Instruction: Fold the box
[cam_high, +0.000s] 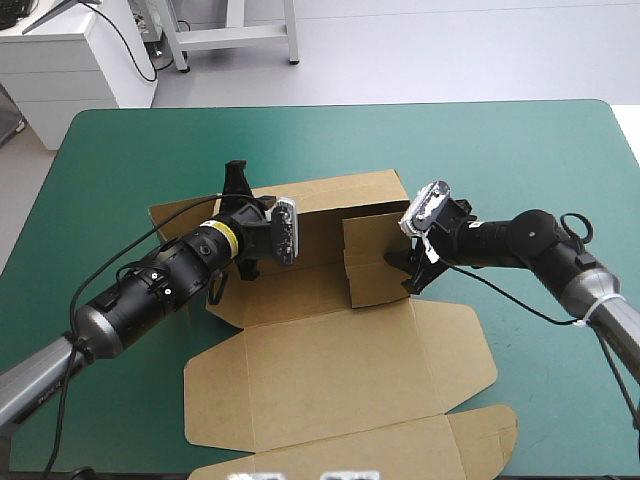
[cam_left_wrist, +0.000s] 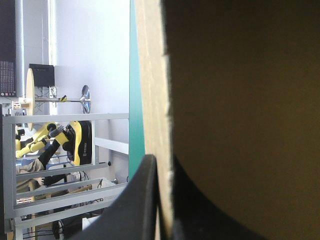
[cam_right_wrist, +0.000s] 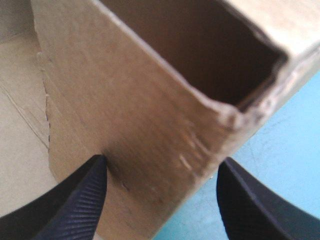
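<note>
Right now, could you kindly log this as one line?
box: some walls up, lid flat | left tool: shut on wall | right tool: open around corner

Arms reach inward; left end effector (cam_left_wrist: 163, 166) pinches the box (cam_high: 340, 395), right end effector (cam_right_wrist: 162, 162) stands spread wide.

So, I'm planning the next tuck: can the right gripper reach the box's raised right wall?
Likely yes: the right gripper is open, with the raised right wall standing between its fingers and nothing in the way.
</note>
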